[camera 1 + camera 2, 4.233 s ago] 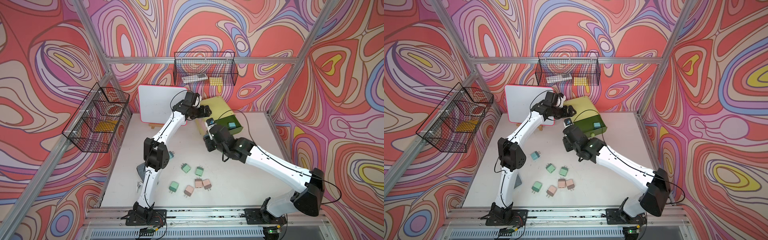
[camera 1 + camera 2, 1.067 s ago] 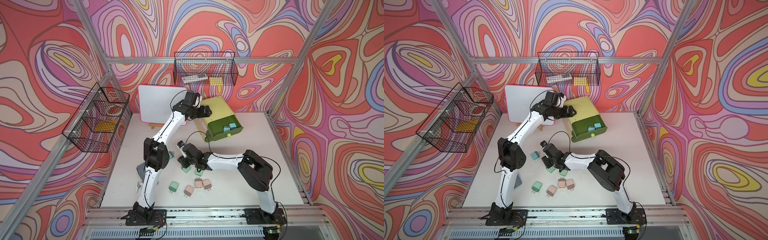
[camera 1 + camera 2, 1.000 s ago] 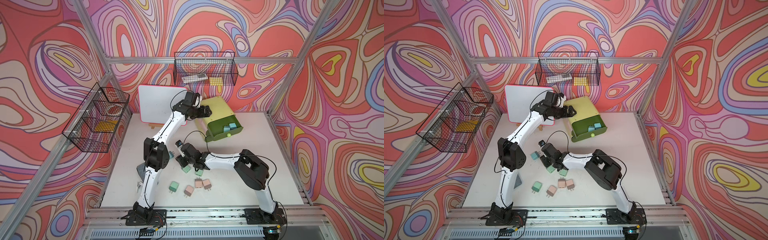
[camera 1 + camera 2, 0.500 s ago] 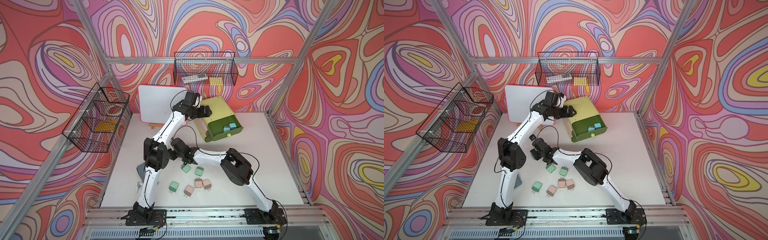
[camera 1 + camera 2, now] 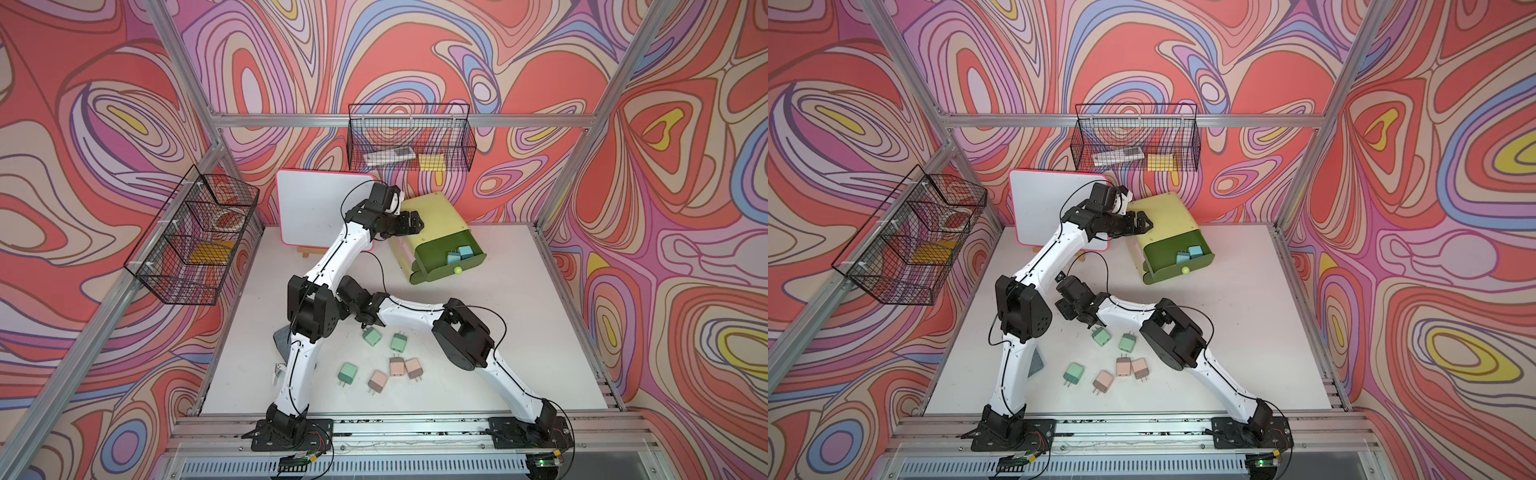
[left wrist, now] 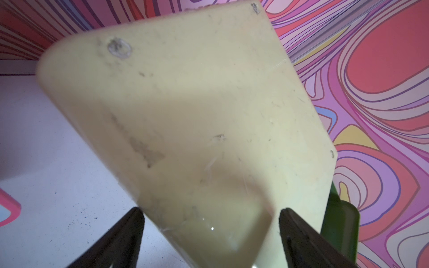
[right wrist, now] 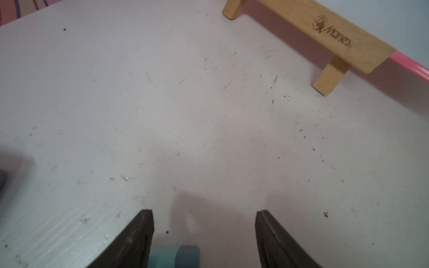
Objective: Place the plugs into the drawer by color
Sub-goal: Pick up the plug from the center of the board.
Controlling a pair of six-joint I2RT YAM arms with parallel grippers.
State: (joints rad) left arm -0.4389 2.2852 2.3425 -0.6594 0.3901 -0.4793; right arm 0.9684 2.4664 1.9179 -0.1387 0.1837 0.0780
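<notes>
**Left fingers on the chest, right fingers spread by a blue plug**

Top views: the drawer chest (image 5: 436, 214) sits at 1 o'clock on the desk (image 5: 540, 311). One olive drawer (image 5: 446, 268) stands open with two blue plugs (image 5: 464, 252) inside. The left fingers (image 5: 411, 219) sit at the chest's rear top corner. Three mint plugs (image 5: 371, 337) and three pink plugs (image 5: 397, 366) lie loose near 6 o'clock. The right fingers (image 5: 1067, 308) are low at 10 o'clock, near the upper mint pair. The left arm's elbow (image 5: 316, 311) partly hides them.

Left wrist: the pale chest wall fills the gap. The fingers (image 6: 125, 239) are set wide, one against each side, clamped on the chest.

Right wrist: the fingers (image 7: 137, 236) are apart over bare desk. A third blue plug (image 7: 174, 256) lies between them near their roots, close by one finger and clear of the other. A wooden stand (image 7: 336, 39) is ahead.
</notes>
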